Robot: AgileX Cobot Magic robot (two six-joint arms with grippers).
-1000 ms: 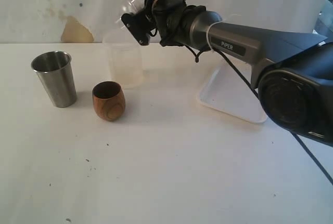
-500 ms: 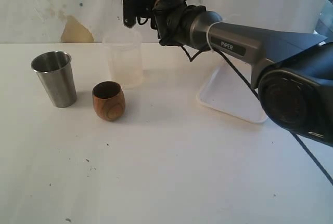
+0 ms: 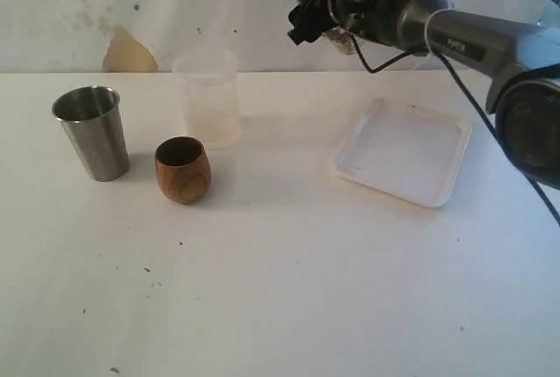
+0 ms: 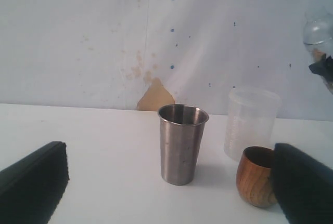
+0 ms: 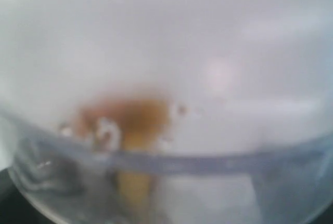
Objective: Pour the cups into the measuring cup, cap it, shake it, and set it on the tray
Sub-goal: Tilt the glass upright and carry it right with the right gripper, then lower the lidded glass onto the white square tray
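**Right tool** (image 3: pixel 325 10): you are holding the measuring cup (image 3: pixel 339 41) in it, jaws clamping wide round the clear wall, high above the table (image 3: pixel 280 289). You cannot tell the cup's axis.

**Tray** (image 3: pixel 402 154): one, lying below that tool and a little to its side. Your right arm is nearer.

**Left tool** (image 4: pixel 167 198): spreading wide, gripping nothing.

**Ahead of the left tool:**
- steel tumbler (image 4: pixel 182 143), one
- wooden cup (image 4: pixel 255 177), one
- frosted cup (image 4: pixel 251 122), one

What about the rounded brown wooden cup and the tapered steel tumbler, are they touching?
Apart. The exterior view shows bare white table between the rounded brown wooden cup and the tapered steel tumbler.
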